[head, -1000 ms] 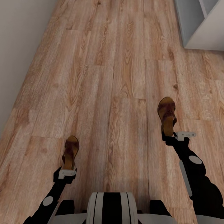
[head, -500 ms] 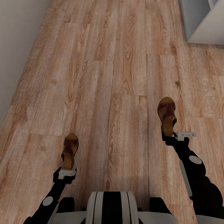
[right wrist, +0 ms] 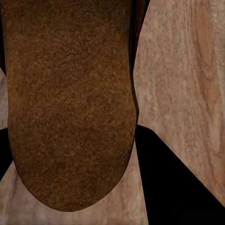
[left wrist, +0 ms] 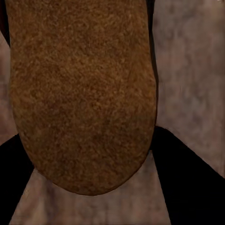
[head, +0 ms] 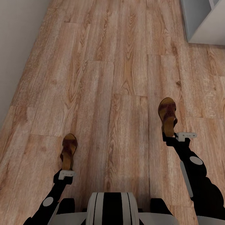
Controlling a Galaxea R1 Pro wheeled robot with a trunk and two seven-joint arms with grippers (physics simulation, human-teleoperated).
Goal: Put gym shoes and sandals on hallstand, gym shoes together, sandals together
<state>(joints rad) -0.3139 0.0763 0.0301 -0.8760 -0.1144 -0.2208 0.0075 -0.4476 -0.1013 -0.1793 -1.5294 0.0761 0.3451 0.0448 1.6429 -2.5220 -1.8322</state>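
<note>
**A sandal in each gripper, rack corner ahead on the right**

You are looking down over the corridor floor (head: 125,78) with both arms out in front. Your left gripper (head: 66,170) is clamped on the heel of one brown sandal (head: 69,150), which points forward, away from the robot. Your right gripper (head: 170,135) grips the heel of the other sandal (head: 167,115), held further forward than the left one. The two sandals are well apart, one on each side of the trunk.

In the left wrist view the tan footbed (left wrist: 82,93) sits between the dark fingers (left wrist: 187,187), with the planks behind it. The right wrist view shows the same: footbed (right wrist: 70,103) between the fingers (right wrist: 178,187).

A pale grey-white unit (head: 204,22), which looks like a corner of the hallstand, stands on the floor at the far right. A plain wall (head: 17,40) runs along the left.
</note>
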